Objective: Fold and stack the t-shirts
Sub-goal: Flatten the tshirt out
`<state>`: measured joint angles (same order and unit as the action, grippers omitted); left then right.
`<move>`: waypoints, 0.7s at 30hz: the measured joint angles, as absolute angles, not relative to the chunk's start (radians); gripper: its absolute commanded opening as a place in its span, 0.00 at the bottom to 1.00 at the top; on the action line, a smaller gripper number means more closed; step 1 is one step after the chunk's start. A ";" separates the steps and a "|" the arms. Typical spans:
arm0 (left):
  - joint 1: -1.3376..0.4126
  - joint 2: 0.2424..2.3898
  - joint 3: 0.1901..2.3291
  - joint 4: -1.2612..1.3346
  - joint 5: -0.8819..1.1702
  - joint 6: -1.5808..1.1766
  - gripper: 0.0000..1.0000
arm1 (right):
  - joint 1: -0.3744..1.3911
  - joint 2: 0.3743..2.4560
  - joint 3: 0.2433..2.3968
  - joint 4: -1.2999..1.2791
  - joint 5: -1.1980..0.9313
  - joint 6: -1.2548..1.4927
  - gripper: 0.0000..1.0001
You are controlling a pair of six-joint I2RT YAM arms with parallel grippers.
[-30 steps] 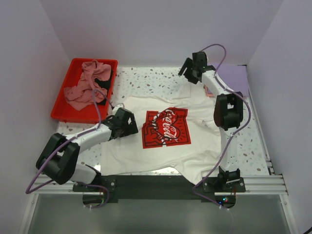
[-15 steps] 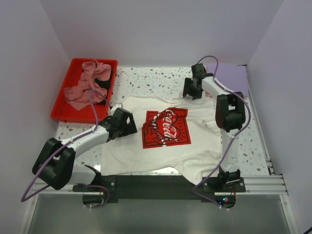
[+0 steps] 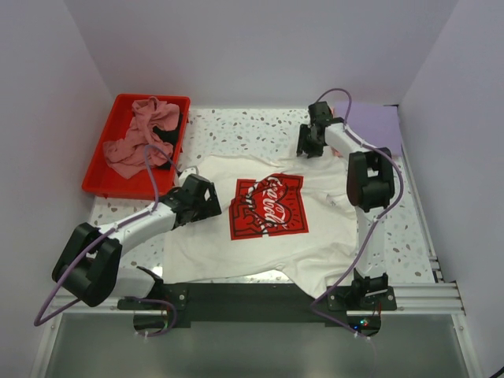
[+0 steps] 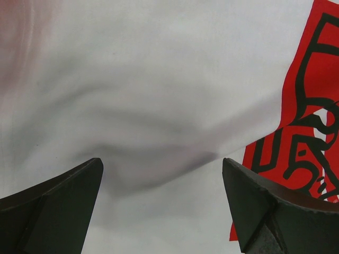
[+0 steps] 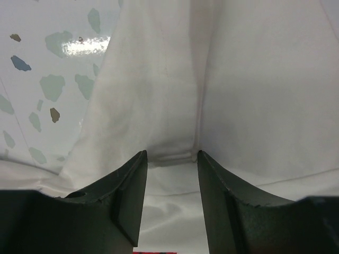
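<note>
While the white cotton t-shirt with the red square Coca-Cola print (image 3: 206,240) lies spread flat in the middle of the speckled counter (image 3: 244,130), note that neither hand has cloth clamped. The shirt's long axis runs left to right: hem at the left, shoulders at the right, print a little skewed.

Your left hand (image 3: 206,198) is low over the shirt's lower body, just beside the print's left edge. Its fingers are spread wide and hold nothing; the left wrist view shows only a soft wrinkle in the white cloth between them.

Your right hand (image 3: 309,142) is at the far right edge of the shirt, about where the shoulder or sleeve starts. The fingers have a narrow gap, with a stitched seam and a raised crease lined up in it. You cannot tell from the wrist view whether the pads touch the cloth, but they are not closed on it.

Key relation: the right hand is already over its far corner, so it is the nearer one to a grip. The matching far left corner lies beyond the left hand and a bit outward, so that hand probably needs to travel before a fold.

Crumpled dusty-pink t-shirts (image 3: 135,138) sit in the red plastic tray (image 3: 94,179) at far left. A flat lavender cloth (image 3: 376,126) lies at far right.
</note>
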<state>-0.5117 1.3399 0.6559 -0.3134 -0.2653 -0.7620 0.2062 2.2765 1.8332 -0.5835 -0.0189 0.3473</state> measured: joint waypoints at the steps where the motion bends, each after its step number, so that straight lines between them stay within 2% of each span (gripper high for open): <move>1: -0.512 1.340 0.656 -0.313 -0.265 -0.762 1.00 | 0.206 2.281 1.838 -0.581 -0.019 0.347 0.45; 4: -0.512 1.340 0.656 -0.313 -0.265 -0.762 1.00 | 0.206 2.290 1.852 -0.572 -0.020 0.348 0.44; 6: -0.512 1.340 0.656 -0.313 -0.265 -0.762 1.00 | 0.205 2.299 1.866 -0.568 -0.022 0.349 0.37; 7: -0.512 1.340 0.656 -0.313 -0.265 -0.762 1.00 | 0.205 2.305 1.874 -0.566 -0.022 0.349 0.27; 9: -0.512 1.340 0.656 -0.313 -0.265 -0.762 1.00 | 0.205 2.317 1.887 -0.564 -0.023 0.351 0.16; 10: -0.512 1.340 0.656 -0.313 -0.265 -0.762 1.00 | 0.204 2.318 1.887 -0.560 -0.025 0.353 0.07; 13: -0.512 1.340 0.653 -0.313 -0.265 -0.762 1.00 | 0.204 2.318 1.887 -0.553 -0.040 0.362 0.00; 21: -0.512 1.340 0.648 -0.314 -0.265 -0.762 1.00 | 0.203 2.318 1.884 -0.524 -0.091 0.394 0.00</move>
